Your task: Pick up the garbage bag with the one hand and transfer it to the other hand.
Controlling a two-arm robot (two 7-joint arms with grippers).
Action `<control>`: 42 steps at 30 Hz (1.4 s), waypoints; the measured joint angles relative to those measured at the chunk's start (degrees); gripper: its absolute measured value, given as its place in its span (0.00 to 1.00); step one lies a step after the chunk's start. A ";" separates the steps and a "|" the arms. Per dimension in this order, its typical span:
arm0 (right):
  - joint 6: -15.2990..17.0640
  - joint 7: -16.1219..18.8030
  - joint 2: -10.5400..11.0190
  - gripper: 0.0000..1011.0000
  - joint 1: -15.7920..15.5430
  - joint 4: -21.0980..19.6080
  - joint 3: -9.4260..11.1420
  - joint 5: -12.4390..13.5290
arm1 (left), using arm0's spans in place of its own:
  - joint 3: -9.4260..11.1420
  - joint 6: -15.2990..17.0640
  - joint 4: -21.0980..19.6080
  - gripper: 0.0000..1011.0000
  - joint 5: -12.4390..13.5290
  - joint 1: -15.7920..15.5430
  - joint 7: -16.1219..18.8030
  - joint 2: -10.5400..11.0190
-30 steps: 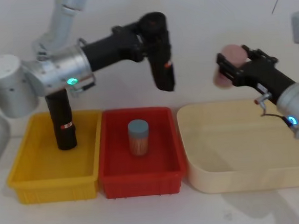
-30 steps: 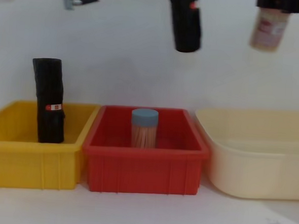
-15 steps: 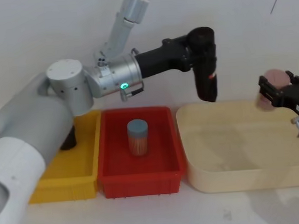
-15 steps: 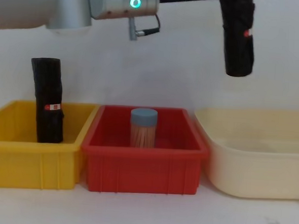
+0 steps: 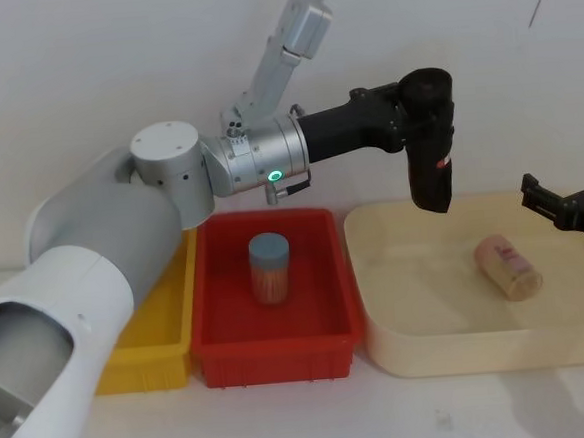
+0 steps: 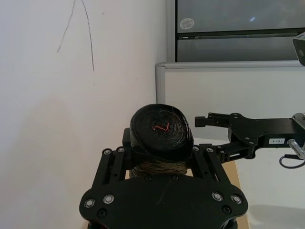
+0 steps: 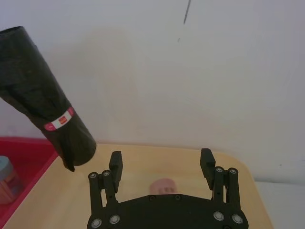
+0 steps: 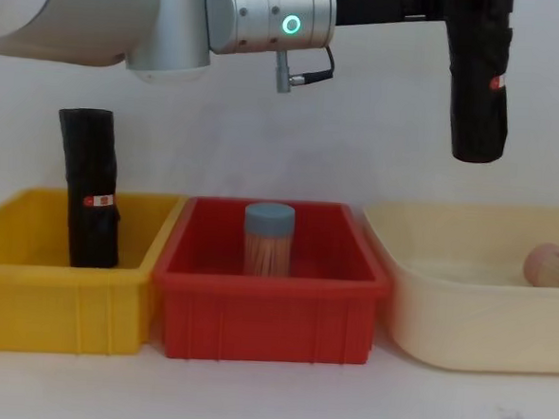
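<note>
1. Our left gripper (image 5: 429, 91) is raised and reaches far across to the right, above the back left corner of the tray (image 5: 462, 352). The ring (image 8: 292, 24) on its arm glows green.
2. Its fingers are closed on the upper end of the roll (image 5: 430, 164). In the left wrist view we see them clamp it from both sides, with the roll's wound end facing the camera.
3. The roll hangs upright in the air, with its lower end clear of the tray and touching nothing. It is black and wrinkled, with a small red-and-white label (image 7: 59, 119) partway down.
4. Our right gripper (image 7: 160, 160) hovers over the right part of the tray, to the right of the roll and apart from it. Its fingers are spread wide and hold nothing.
5. A pinkish bottle (image 5: 508, 267) lies on its side on the tray floor, below the right gripper and not touching it.
6. The red bin (image 8: 264, 313) sits between the yellow bin (image 8: 56, 300) and the tray. A jar (image 8: 269, 239) with a blue-grey lid stands upright in its middle. The thin sticks inside are probably toothpicks, though we cannot be sure.
7. In the yellow bin, at the far left, a second roll (image 8: 91, 188) stands upright towards the back. It too is black and carries a small label.
</note>
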 joint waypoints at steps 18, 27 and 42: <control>-2.15 7.27 1.98 0.99 1.49 -1.26 -2.54 0.56 | 0.41 -1.57 4.24 0.55 -0.07 -1.62 -1.01 -2.02; -2.63 12.27 3.83 0.99 3.95 -0.48 -6.26 0.34 | 0.47 -1.84 4.94 0.55 -0.07 -1.90 -1.19 -2.35; -1.67 12.07 2.78 0.99 8.84 4.95 -10.47 -2.60 | 0.52 -2.00 5.41 0.55 -0.06 -2.04 -1.30 -2.55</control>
